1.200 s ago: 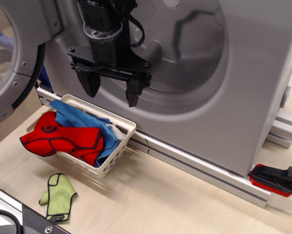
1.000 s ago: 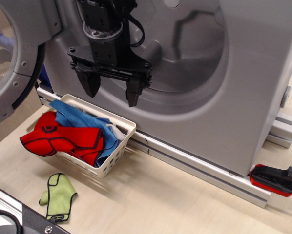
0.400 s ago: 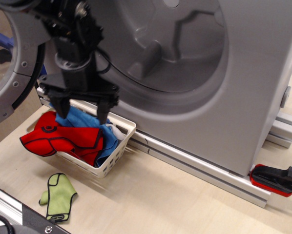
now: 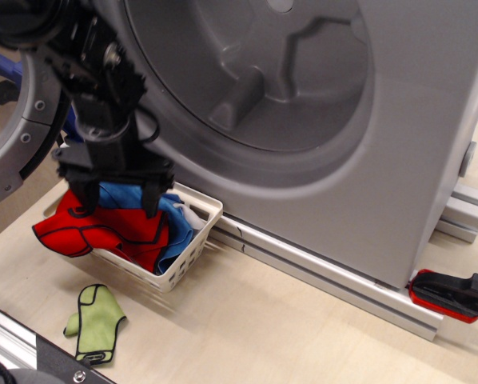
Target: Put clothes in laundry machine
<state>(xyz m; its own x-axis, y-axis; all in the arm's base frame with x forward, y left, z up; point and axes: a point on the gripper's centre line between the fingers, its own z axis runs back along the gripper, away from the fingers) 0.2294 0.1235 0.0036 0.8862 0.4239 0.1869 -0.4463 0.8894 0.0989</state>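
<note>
- Gripper (image 4: 116, 200): jaws spread wide, pointing down, nothing between them. Left finger tip sits at the red garment's upper edge, right finger tip also over that edge; actual contact cannot be judged.
- Clothes (image 4: 111, 228): red pieces with black trim and blue pieces, heaped in the white lattice basket (image 4: 193, 244). One red piece hangs over the basket's left rim above the table (image 4: 247, 320).
- A bit of pale cloth (image 4: 193, 214) shows at the basket's far right corner.
- Basket stands on the table just in front of the laundry machine (image 4: 399, 136), below its drum opening (image 4: 247, 76).
- Round door (image 4: 19, 120) swung open at left, behind the arm.
- Lime-green mitt (image 4: 95, 322) lies flat on the table, near the basket's front, apart from it.
- Red-and-black clamp (image 4: 455, 298) at far right by the machine's base rail.
</note>
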